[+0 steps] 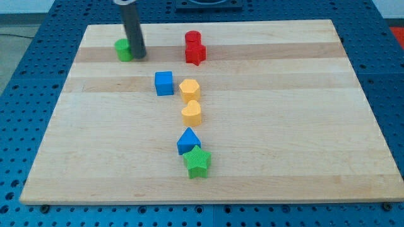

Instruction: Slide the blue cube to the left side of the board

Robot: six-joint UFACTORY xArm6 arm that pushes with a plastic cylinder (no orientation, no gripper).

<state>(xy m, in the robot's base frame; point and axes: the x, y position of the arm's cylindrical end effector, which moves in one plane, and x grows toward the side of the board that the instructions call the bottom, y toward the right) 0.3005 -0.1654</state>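
Blue cube (164, 82), small, solid blue, sitting flat on the wooden board (284, 145), lying slightly toward the view's left of centre, in the upper half, 1 top face showing

Cube (164, 82) lies just left of the hexagonal block (189, 89).

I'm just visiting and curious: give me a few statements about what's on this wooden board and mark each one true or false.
1. My tip is touching the blue cube. False: it stands apart, by the green block near the view's top left.
2. The blue cube sits just left of a yellow block. True.
3. Two red blocks are near the view's top. True.
4. The green star is at the view's top right. False: it lies near the view's bottom, beside the blue triangular block.
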